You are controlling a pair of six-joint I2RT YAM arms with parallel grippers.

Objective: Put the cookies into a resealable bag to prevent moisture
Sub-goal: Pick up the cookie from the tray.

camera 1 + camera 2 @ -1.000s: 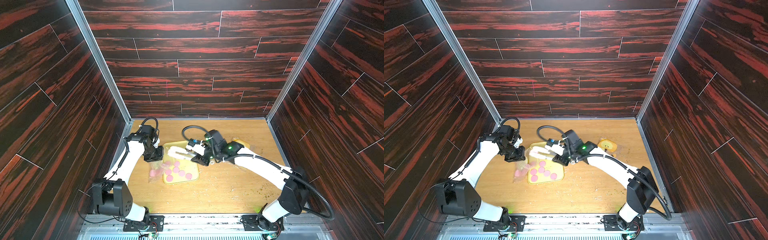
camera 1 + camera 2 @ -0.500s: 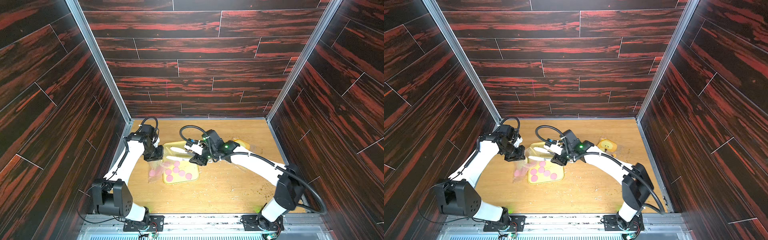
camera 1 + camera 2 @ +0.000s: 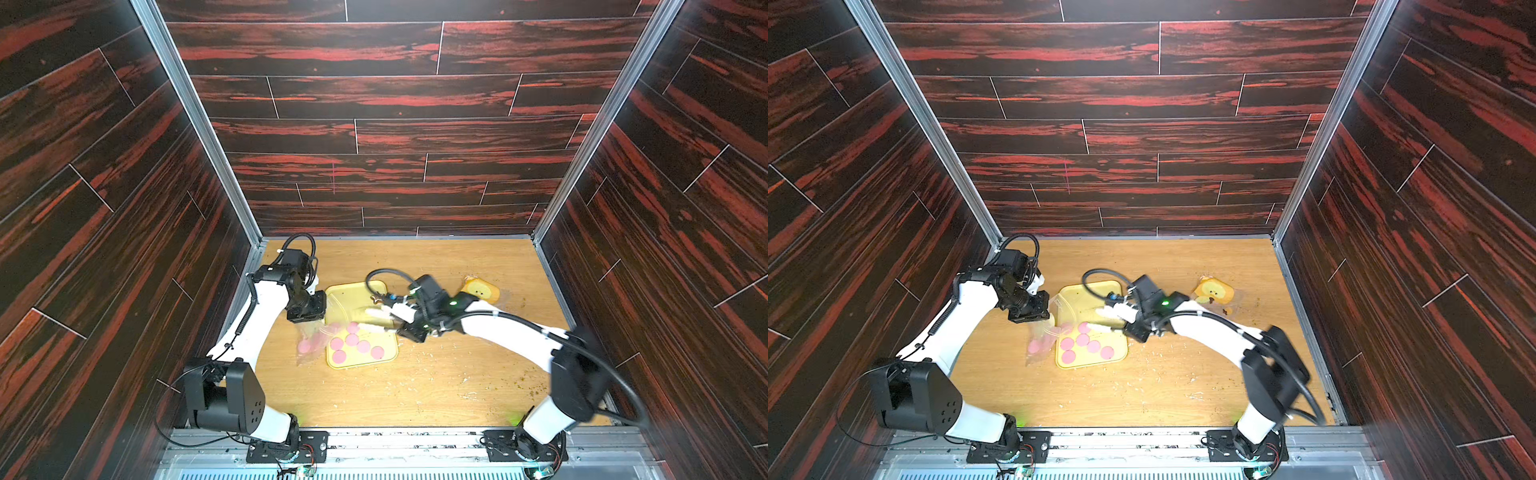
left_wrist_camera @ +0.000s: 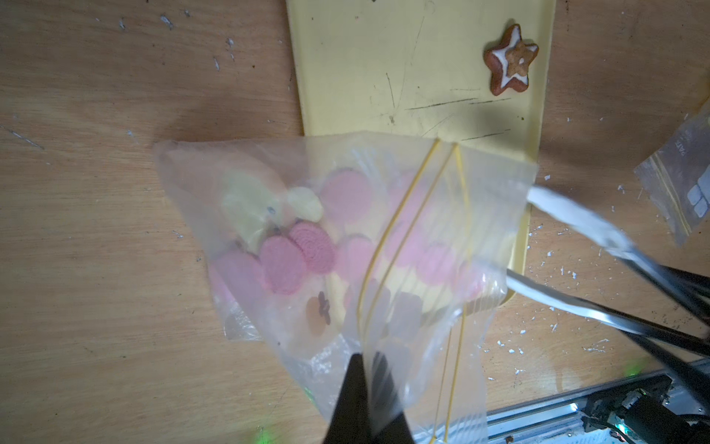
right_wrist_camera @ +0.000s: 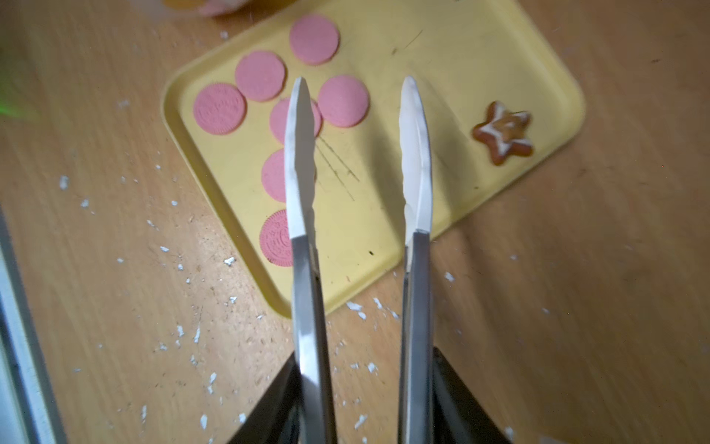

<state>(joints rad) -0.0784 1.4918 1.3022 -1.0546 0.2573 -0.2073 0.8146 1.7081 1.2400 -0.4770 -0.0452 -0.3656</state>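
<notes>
Left gripper (image 4: 367,357) is clamped on the rim of the clear bag (image 4: 345,184), holding it up at the left edge of the yellow tray (image 5: 461,46), with several pink cookies (image 4: 282,265) inside. Seven more cookies lie flat on the tray, with a star biscuit (image 5: 504,130) near its far edge. Right gripper (image 5: 365,369) grips metal tongs (image 5: 303,269), blades apart over the tray cookies; a second bag (image 3: 1217,293) lies further right on the table (image 3: 415,386).
</notes>
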